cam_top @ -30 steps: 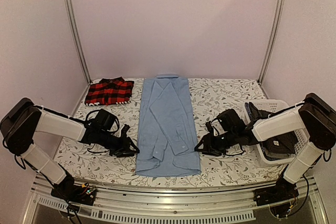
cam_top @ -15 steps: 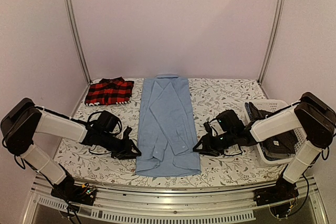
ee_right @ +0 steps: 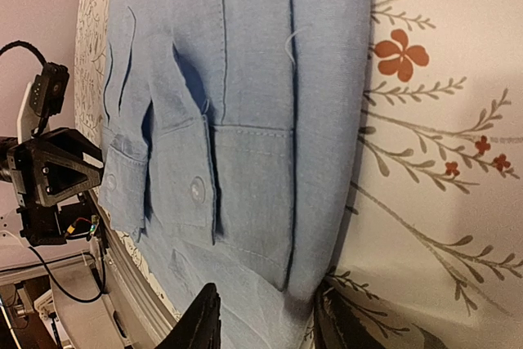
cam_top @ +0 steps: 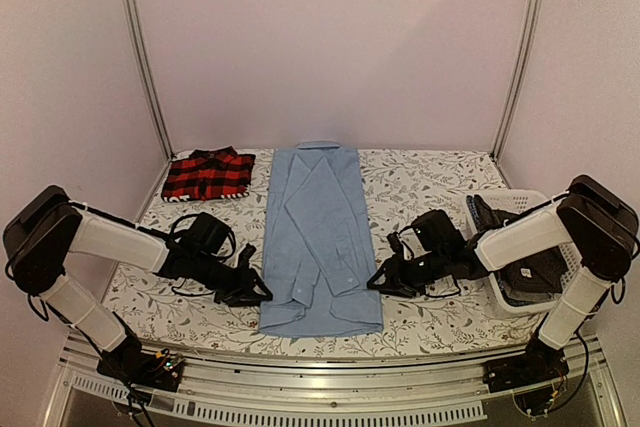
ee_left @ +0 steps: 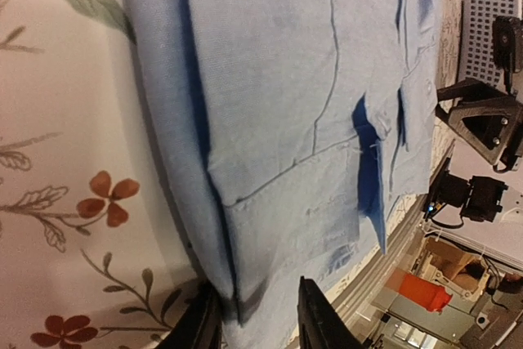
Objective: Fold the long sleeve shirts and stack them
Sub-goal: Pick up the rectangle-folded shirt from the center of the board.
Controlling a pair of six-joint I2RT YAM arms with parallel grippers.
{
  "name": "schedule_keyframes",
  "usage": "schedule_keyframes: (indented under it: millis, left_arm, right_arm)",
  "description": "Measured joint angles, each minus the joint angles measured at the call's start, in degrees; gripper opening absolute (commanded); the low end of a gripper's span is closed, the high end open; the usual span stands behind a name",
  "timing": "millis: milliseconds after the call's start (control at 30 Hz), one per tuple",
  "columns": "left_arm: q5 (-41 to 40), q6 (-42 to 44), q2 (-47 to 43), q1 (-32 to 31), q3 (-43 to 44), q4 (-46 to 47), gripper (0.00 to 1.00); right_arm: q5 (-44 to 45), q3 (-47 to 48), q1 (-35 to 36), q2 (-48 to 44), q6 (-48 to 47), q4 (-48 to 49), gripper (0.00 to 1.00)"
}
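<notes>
A light blue long sleeve shirt [cam_top: 318, 237] lies flat and lengthwise mid-table, sleeves folded inward, collar at the far end. My left gripper [cam_top: 258, 287] is low at its left edge near the hem. In the left wrist view the jaws [ee_left: 253, 316] stand open astride that folded edge of the blue cloth [ee_left: 286, 120]. My right gripper [cam_top: 378, 279] mirrors it at the right edge; its jaws [ee_right: 270, 316] are open around the cloth fold [ee_right: 245, 79]. A folded red-and-black plaid shirt [cam_top: 208, 173] rests at the back left. Dark shirts [cam_top: 497, 217] lie in the basket.
A white plastic basket [cam_top: 520, 195] stands at the right edge, behind my right arm. The tablecloth [cam_top: 420, 182] has a floral print. A metal rail [cam_top: 320, 387] runs along the near edge, just past the shirt's hem.
My left gripper has slid slightly right onto the shirt's left edge. The right gripper has crept slightly left and its jaws have narrowed. The shirt lies unmoved.
</notes>
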Motion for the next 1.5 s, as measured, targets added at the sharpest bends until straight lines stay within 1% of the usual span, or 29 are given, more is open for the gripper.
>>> schedule_keyframes:
  millis: [100, 200, 600, 800, 900, 1033, 1200, 1333, 1500]
  left_arm:
    - [0.3, -0.1, -0.1, -0.1, -0.1, 0.0, 0.33]
    - [0.3, -0.1, -0.7, -0.1, -0.5, -0.4, 0.32]
    - [1.0, -0.9, -0.3, -0.2, -0.9, -0.5, 0.1]
    - [2.3, -1.2, -0.3, -0.2, -0.9, -0.2, 0.01]
    - [3.3, -1.2, -0.3, -0.2, -0.9, 0.0, 0.0]
    - [4.5, -1.2, -0.7, -0.2, -0.5, -0.1, 0.0]
    - [6.6, -1.2, -2.7, 0.9, 0.5, -0.2, 0.0]
    - [8.5, -1.4, -4.1, 3.1, 1.9, 0.3, 0.0]
    - [11.0, -2.9, -4.2, 5.6, 2.9, 3.3, 0.0]
  right_arm:
    - [-0.4, 0.0, -0.2, 0.3, 0.0, 0.4, 0.36]
    - [-0.6, 0.0, -0.3, 0.5, 0.1, 0.6, 0.34]
    - [-1.4, 0.5, -0.6, 1.9, 0.4, 1.4, 0.2]
    - [-1.6, 0.7, -0.6, 2.1, 0.5, 1.3, 0.1]
    - [-1.7, 1.0, -0.6, 2.1, 0.5, 1.2, 0.04]
    - [-2.2, 1.7, -0.6, 2.0, 0.9, 1.0, 0.01]
    - [-2.4, 2.4, -0.7, 1.9, 0.9, 0.2, 0.0]
    - [-2.9, 4.0, -1.6, 1.4, 0.9, -0.2, 0.0]
    - [-4.0, 6.6, -3.3, 1.2, 1.0, -0.2, 0.0]
